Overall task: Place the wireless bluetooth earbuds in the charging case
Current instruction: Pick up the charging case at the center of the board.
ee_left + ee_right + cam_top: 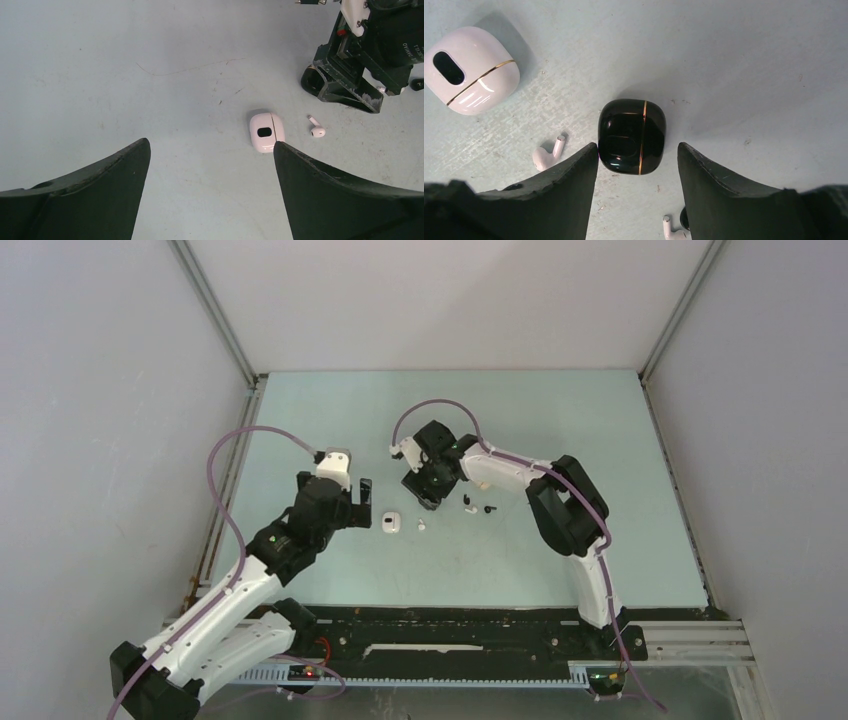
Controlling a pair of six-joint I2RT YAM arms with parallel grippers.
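Note:
A shut white charging case (pixel 391 523) lies on the table, and also shows in the left wrist view (pixel 266 131) and the right wrist view (pixel 470 70). A white earbud (pixel 421 525) lies just right of it (pixel 316 130) (pixel 546 156). A shut black case (pixel 631 135) with a gold seam lies just ahead of my open right gripper (pixel 638 147) (pixel 430 498), its near end between the fingertips. Another white earbud (pixel 671 230) (pixel 468 507) and a black earbud (pixel 488 509) lie right of that gripper. My left gripper (pixel 211 145) (pixel 360 502) is open and empty, left of the white case.
The pale green table (pixel 560 420) is enclosed by grey walls at the back and sides. The right gripper's fingers (pixel 345 85) stand close behind the white earbud in the left wrist view. A black rail (pixel 450 625) runs along the near edge.

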